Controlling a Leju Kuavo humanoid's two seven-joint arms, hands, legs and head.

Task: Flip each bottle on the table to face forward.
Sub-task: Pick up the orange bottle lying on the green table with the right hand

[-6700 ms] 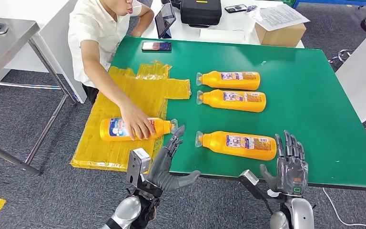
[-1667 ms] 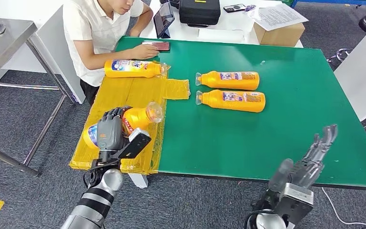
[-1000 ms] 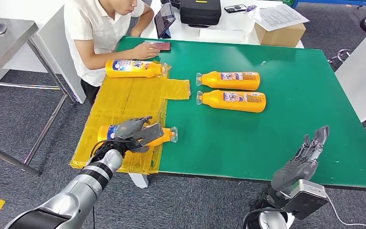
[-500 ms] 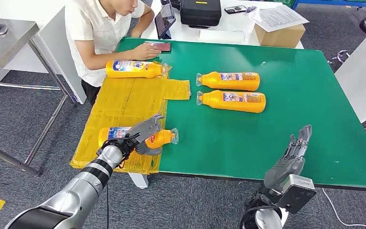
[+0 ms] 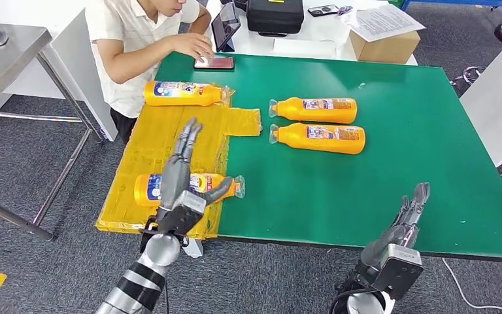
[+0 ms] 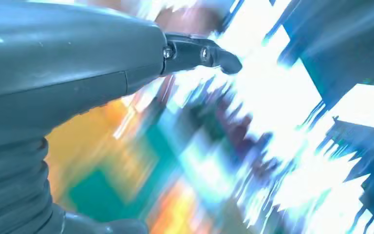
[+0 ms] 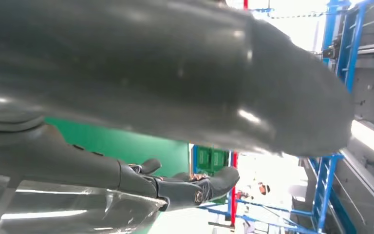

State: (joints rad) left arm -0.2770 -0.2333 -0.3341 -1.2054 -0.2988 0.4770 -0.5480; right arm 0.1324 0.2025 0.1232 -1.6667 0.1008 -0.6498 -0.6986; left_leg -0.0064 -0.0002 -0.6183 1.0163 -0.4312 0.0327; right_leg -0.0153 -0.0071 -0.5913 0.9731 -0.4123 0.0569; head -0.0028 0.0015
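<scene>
1. Head view: four orange bottles lie flat. One (image 5: 186, 186) sits on the yellow sheet (image 5: 163, 140) at 7 o'clock, another (image 5: 183, 93) at 11 beside a person (image 5: 137, 39), and a pair (image 5: 318, 124) lies mid-table.
2. Green table (image 5: 399, 131), grey carpet.
3. Left hand (image 5: 182, 171) raised above the near bottle, fingers spread, holding nothing; right hand (image 5: 402, 222) also spread and empty, at the table's near edge at 5.
4. Left wrist view: motion-blurred; thumb (image 6: 197, 52) extended.
5. Right wrist view: fingers (image 7: 175, 187) extended over the green surface.

Right hand (image 7: 175, 97) seen close up, its thick grey thumb (image 7: 253, 83) above darker fingers (image 7: 195, 187), holding nothing. Green table (image 7: 141, 148) and blue metal frame (image 7: 343, 53) lie behind.
</scene>
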